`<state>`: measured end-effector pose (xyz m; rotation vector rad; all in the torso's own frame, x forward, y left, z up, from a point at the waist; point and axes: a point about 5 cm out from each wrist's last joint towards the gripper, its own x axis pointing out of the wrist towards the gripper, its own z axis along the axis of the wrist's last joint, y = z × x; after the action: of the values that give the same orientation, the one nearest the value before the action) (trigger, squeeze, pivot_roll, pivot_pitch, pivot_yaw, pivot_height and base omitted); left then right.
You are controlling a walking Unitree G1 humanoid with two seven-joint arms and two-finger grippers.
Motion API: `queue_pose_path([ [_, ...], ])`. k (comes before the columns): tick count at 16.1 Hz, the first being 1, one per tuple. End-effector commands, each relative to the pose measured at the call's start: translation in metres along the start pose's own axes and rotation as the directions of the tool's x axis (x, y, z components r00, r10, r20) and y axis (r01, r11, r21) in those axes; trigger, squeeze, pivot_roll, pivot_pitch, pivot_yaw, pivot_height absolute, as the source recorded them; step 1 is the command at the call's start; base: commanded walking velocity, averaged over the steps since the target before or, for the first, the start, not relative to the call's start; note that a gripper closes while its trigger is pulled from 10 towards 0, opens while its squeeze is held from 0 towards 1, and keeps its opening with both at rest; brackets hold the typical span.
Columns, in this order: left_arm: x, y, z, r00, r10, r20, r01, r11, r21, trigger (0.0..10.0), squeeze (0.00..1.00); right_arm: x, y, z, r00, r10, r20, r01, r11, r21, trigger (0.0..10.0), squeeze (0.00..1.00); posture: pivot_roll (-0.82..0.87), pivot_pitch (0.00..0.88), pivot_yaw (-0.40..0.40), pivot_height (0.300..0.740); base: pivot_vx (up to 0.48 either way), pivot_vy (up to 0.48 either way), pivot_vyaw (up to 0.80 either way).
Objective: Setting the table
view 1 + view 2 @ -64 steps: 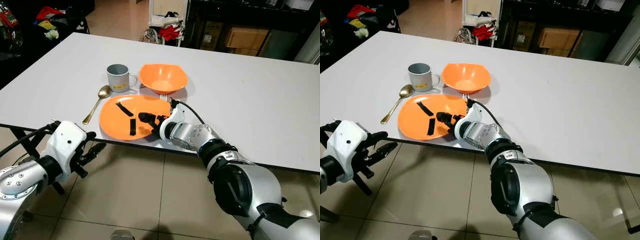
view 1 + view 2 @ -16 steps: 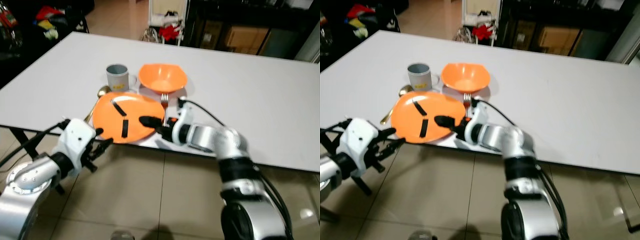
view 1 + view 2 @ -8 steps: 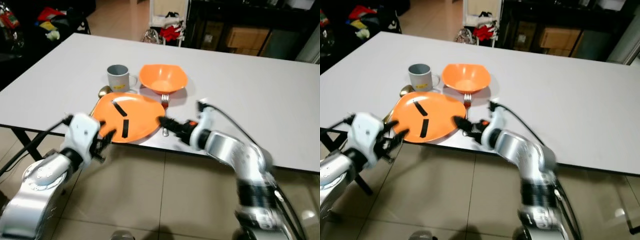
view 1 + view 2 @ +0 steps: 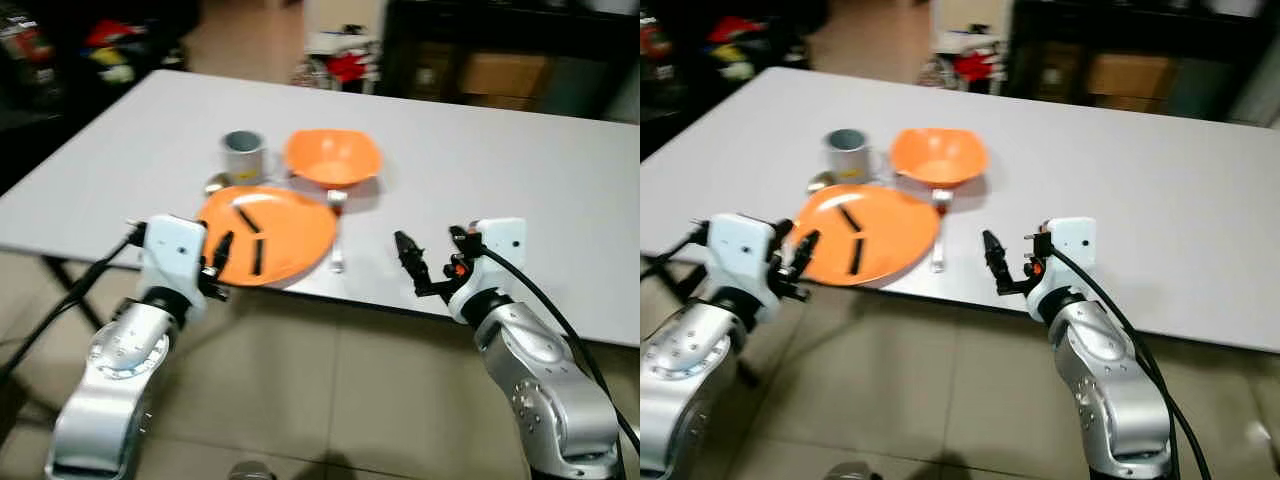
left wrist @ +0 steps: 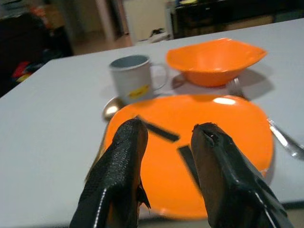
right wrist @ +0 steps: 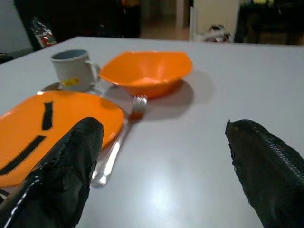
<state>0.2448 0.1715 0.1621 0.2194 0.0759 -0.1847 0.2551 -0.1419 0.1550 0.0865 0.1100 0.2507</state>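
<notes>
White counter (image 4: 520, 170) with the setting bunched at its near left: orange plate (image 4: 285, 232) hanging slightly over the front edge, mug (image 4: 243, 155) and orange bowl (image 4: 334, 156) behind it, fork (image 4: 337, 232) just right of the plate, spoon (image 4: 820, 182) tucked behind its left rim. Left end effector (image 4: 218, 262) sits at the plate's near-left rim, fingers slightly apart and holding nothing, while the right end effector (image 4: 1008, 262) hovers wide open near the fork. I'd guess nudging the plate fully onto the counter comes next, so push low and slow or it slides into the fork.
</notes>
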Motion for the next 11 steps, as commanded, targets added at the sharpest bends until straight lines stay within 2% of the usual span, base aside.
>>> queue_pose_path([
  [1, -0.001, 0.000, 0.000, 1.000, 0.015, 0.004, -0.015, 1.000, 0.008, 10.0, 0.00, -0.001, 0.004, 0.003, 1.000, 0.005, 0.027, -0.005, 1.000, -0.018, 10.0, 0.00, 0.13, 0.000, 0.005, 0.740, 0.000, 0.000, 0.80],
  [4, 0.000, 0.005, 0.000, 0.996, 0.092, 0.018, -0.092, 0.996, 0.006, 10.0, 0.00, 0.001, 0.009, 0.002, 0.999, -0.003, 0.048, 0.009, 0.991, -0.131, 10.0, 0.02, 0.14, 0.000, 0.001, 0.740, 0.000, 0.000, 0.80],
  [5, 0.000, 0.009, 0.002, 0.990, 0.139, 0.038, -0.139, 0.990, 0.017, 10.0, 0.00, 0.002, 0.009, 0.004, 0.998, -0.004, 0.064, 0.013, 0.992, -0.125, 10.0, 0.08, 0.15, 0.000, -0.003, 0.740, 0.000, 0.000, 0.80],
  [6, 0.002, 0.017, 0.005, 0.975, 0.207, 0.079, -0.210, 0.978, 0.023, 10.0, 0.00, 0.004, 0.006, 0.009, 0.993, -0.035, 0.117, 0.052, 0.987, -0.149, 10.0, 0.56, 0.16, 0.000, -0.010, 0.740, 0.000, 0.000, 0.80],
  [7, 0.002, 0.020, 0.007, 0.965, 0.237, 0.112, -0.240, 0.971, 0.016, 10.0, 0.00, 0.005, 0.004, 0.012, 0.988, -0.050, 0.146, 0.072, 0.985, -0.155, 10.0, 0.57, 0.17, 0.000, -0.012, 0.740, 0.000, 0.000, 0.80],
  [8, 0.002, 0.022, 0.010, 0.961, 0.237, 0.141, -0.248, 0.967, 0.061, 10.0, 0.04, 0.010, 0.003, 0.014, 0.980, -0.066, 0.186, 0.099, 0.980, -0.172, 10.0, 0.61, 0.19, 0.000, -0.026, 0.740, 0.000, 0.000, 0.80],
  [9, 0.002, 0.024, 0.012, 0.958, 0.248, 0.143, -0.258, 0.964, 0.057, 10.0, 0.05, 0.012, 0.004, 0.014, 0.980, -0.068, 0.188, 0.102, 0.979, -0.177, 10.0, 0.62, 0.19, 0.000, -0.030, 0.740, 0.000, 0.000, 0.80],
  [10, 0.000, 0.027, 0.012, 0.957, 0.263, 0.126, -0.270, 0.962, 0.048, 10.0, 0.04, 0.014, 0.005, 0.013, 0.984, -0.054, 0.168, 0.083, 0.982, -0.168, 10.0, 0.64, 0.20, 0.000, -0.040, 0.740, 0.000, 0.000, 0.80],
  [11, 0.000, 0.027, 0.009, 0.973, 0.217, 0.082, -0.221, 0.974, 0.050, 10.0, 0.00, 0.016, 0.005, 0.011, 0.988, -0.041, 0.149, 0.066, 0.984, -0.164, 10.0, 0.65, 0.21, 0.000, -0.052, 0.740, 0.000, 0.000, 0.80],
])
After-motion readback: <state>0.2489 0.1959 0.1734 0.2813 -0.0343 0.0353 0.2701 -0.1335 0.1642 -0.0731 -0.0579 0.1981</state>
